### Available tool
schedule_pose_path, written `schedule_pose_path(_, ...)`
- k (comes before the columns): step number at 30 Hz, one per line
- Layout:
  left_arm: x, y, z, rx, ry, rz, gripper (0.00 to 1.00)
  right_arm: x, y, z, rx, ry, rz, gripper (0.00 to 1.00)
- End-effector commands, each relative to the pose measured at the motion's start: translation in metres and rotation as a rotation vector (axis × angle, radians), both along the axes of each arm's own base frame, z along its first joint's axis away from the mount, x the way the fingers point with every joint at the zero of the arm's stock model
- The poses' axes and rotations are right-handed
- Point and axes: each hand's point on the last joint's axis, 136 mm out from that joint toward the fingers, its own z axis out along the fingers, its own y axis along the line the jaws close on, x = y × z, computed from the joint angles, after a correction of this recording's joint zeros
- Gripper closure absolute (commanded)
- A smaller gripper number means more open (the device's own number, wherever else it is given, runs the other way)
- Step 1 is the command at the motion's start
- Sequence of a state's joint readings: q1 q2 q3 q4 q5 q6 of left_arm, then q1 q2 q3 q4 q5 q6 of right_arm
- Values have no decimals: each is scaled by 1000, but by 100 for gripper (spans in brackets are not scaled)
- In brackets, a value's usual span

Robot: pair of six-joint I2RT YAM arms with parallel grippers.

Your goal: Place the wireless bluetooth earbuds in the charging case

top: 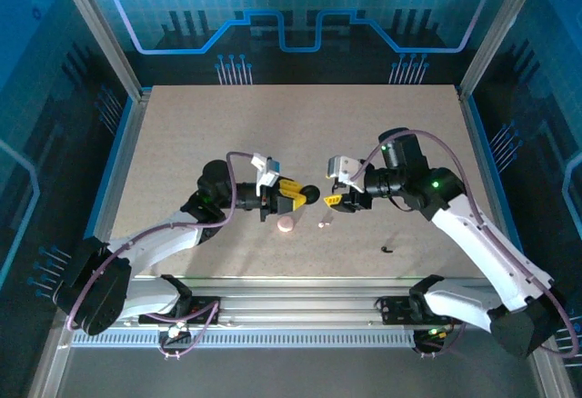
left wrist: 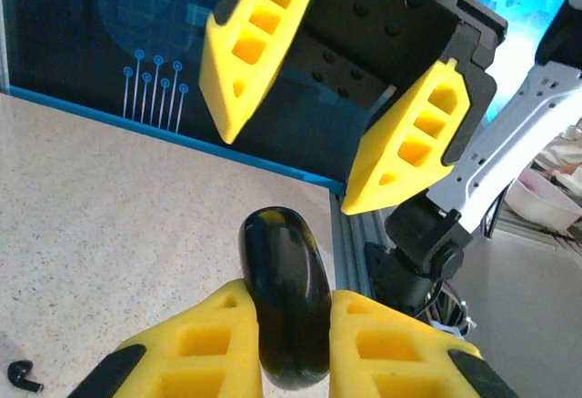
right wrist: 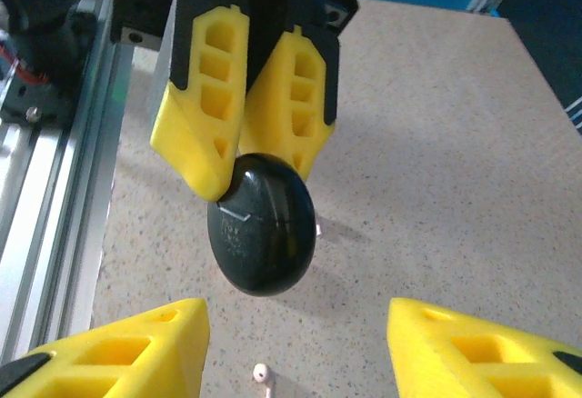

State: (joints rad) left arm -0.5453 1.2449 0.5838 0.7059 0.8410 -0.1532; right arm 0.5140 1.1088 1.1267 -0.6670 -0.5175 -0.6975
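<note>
A black round charging case hangs above the table, clamped edge-on in my shut left gripper; from above the case sticks out past the left gripper. Facing it from the right, my right gripper stands open, and the case sits just beyond its fingertips, apart from them. A whitish-pink earbud lies on the table below the right gripper, seen from above as the pale earbud. A black earbud lies further right, also the dark earbud.
A pink round case rests on the table just below the left gripper. An aluminium rail runs along the near edge, and frame posts stand at the sides. The right gripper's yellow fingers loom close to the black case.
</note>
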Motion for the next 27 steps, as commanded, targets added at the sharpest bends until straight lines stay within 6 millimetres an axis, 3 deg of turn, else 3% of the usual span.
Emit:
schedule_pose_path(1,-13,-3,17,-2,-68,-62,86,-18,2,-2,-74,-24,128,45)
schedule_pose_path(13,-25,-8,14,31,-78,-97,86,-20,23,-15,-150,29,258,51)
schedule_pose_path(27,-25,-9,9,71,-93,-80,86,-27,29,-20,-177,102,346,81)
